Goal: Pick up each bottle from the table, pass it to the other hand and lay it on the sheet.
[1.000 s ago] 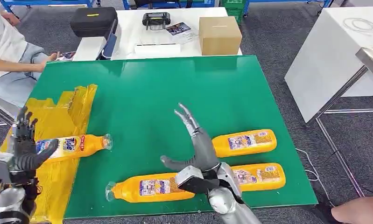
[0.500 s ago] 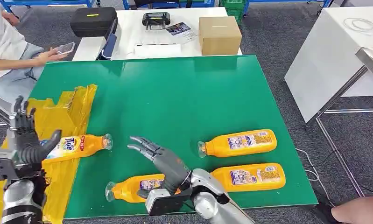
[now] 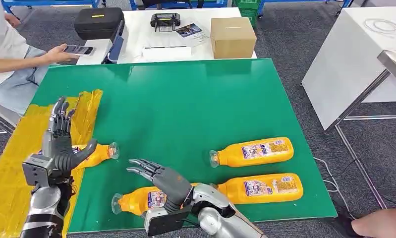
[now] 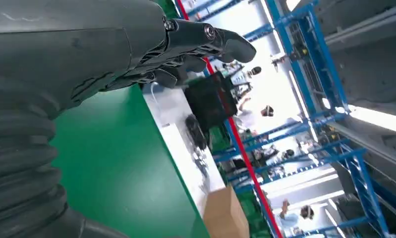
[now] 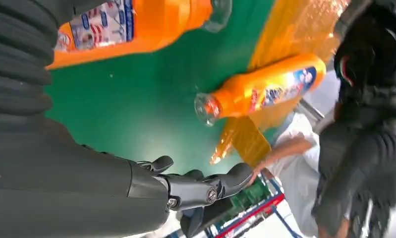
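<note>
My right hand [image 3: 162, 179] low centre of frame, fingers spread, holding nothing, hovering over nearest detergent bottle [image 3: 141, 200] lying on green table [image 3: 186, 104]. My left hand [image 3: 59, 144] lower left, released too, raised over yellow sheet [image 3: 7, 163]. One Tide bottle [image 3: 97, 153] lies half on sheet's edge. Two more bottles right: upper [image 3: 255, 151], lower [image 3: 265, 187].

Risk: smooth round bottle rolls off near edge if fingers close off-centre.

Hidden: my hand covers nearest bottle's middle; contact unclear.
</note>
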Controlling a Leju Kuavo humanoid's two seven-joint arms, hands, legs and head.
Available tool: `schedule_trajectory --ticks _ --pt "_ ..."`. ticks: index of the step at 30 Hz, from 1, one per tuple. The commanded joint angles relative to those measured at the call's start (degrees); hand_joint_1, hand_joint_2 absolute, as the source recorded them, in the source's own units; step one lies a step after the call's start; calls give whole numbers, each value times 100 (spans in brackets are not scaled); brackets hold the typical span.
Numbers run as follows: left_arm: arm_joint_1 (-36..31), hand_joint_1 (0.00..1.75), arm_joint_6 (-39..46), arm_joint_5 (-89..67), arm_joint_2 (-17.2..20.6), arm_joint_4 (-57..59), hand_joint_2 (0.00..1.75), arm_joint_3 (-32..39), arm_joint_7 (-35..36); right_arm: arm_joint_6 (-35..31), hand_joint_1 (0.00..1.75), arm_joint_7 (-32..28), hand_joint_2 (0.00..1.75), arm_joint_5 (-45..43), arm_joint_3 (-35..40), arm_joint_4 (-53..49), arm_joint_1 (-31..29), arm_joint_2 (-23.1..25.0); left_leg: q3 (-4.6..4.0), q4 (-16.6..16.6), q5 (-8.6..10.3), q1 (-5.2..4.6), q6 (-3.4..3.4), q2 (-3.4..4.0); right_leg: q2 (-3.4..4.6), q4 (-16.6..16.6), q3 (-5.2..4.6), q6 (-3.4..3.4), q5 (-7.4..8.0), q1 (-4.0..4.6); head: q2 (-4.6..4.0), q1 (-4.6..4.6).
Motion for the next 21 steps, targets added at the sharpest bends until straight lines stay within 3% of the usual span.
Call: schedule_trajectory --ticks 1,13,21 --pt "-220 0 10 108 61 169 175 -436 22 119 0 41 175 134 563 1006 -420 -51 8 -2 -2 4 1 -4 -9 -6 13 -5 -3 5 0 0" --pt "-112 0 206 206 73 171 175 -345 22 -40 0 236 175 580 916 1283 -678 -349 8 -3 -2 0 3 0 -4 -5 11 -3 -3 2 0 0" --pt "91 0 221 308 39 87 175 -142 22 -602 0 738 175 1038 788 1140 -652 -510 13 -3 -7 0 4 6 1 -6 16 -3 -4 3 0 -2"
